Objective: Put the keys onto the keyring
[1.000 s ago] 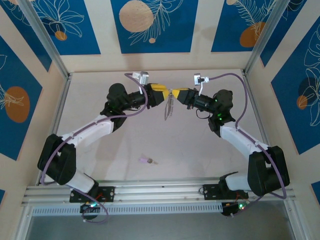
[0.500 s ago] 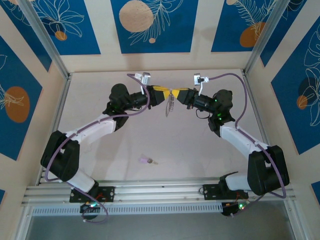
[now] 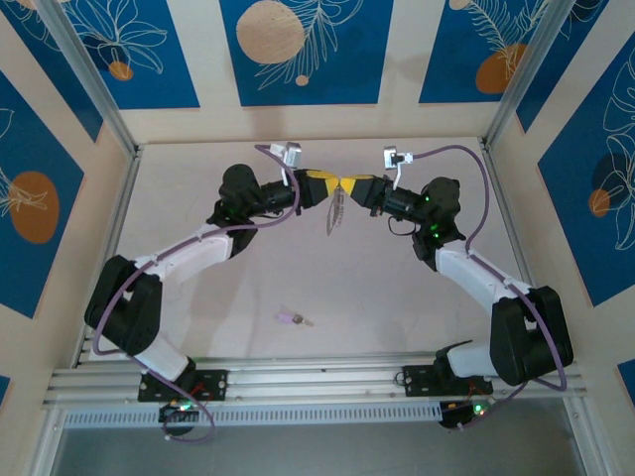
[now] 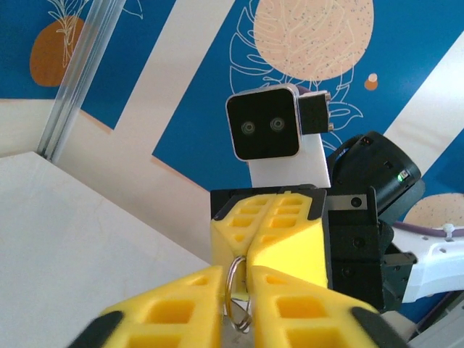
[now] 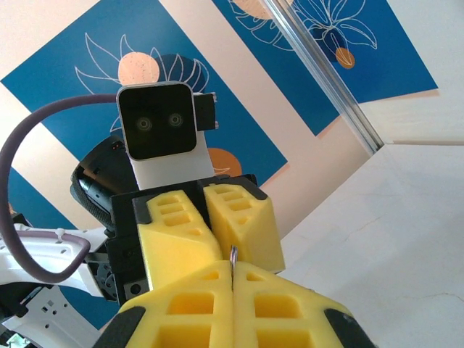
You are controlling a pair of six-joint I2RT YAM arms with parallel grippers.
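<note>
The keyring (image 3: 341,185) hangs in the air over the far middle of the table, with a fringe of small silver keys (image 3: 336,212) dangling under it. My right gripper (image 3: 352,187) is shut on the ring from the right; the ring's edge (image 5: 233,255) sticks up between its yellow fingers (image 5: 181,319). My left gripper (image 3: 331,186) meets it tip to tip from the left. Its jaws are drawn in against the ring (image 4: 235,286). The purple-headed key (image 3: 290,318) lies alone on the table near the front, far from both grippers.
Bare table (image 3: 397,297) lies between the purple-headed key and the arms. Patterned walls close the back and sides, with metal posts (image 3: 94,89) at the corners. A rail (image 3: 317,375) runs along the near edge.
My left gripper has stayed at the keyring and its jaws have closed in on it. The right arm and the purple-headed key have not moved.
</note>
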